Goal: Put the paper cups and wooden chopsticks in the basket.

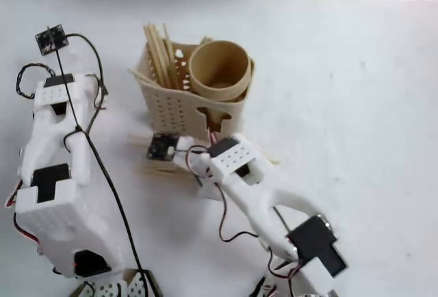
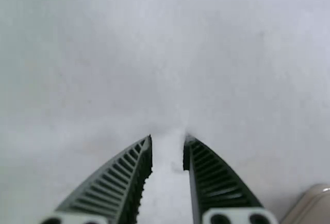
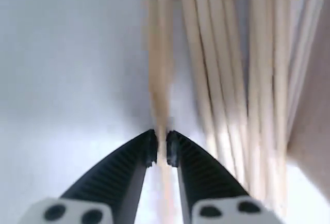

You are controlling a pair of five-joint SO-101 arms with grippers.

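A cream perforated basket [image 1: 171,109] stands mid-table. Stacked paper cups [image 1: 220,70] lie inside it, and several wooden chopsticks [image 1: 159,54] stick up from its far left corner. More chopsticks [image 1: 152,169] lie on the table in front of the basket. In the right wrist view my right gripper [image 3: 161,150] is shut on one thin chopstick [image 3: 159,79], with several loose chopsticks [image 3: 242,95] lying alongside. My left gripper [image 2: 167,144] hangs over bare white table, slightly open with nothing between its fingers.
The left arm [image 1: 58,146] is folded along the table's left side, with its cable [image 1: 102,167] trailing toward the front edge. The right arm [image 1: 260,194] stretches from the front edge toward the basket. A beige edge [image 2: 314,206] shows beside the left gripper.
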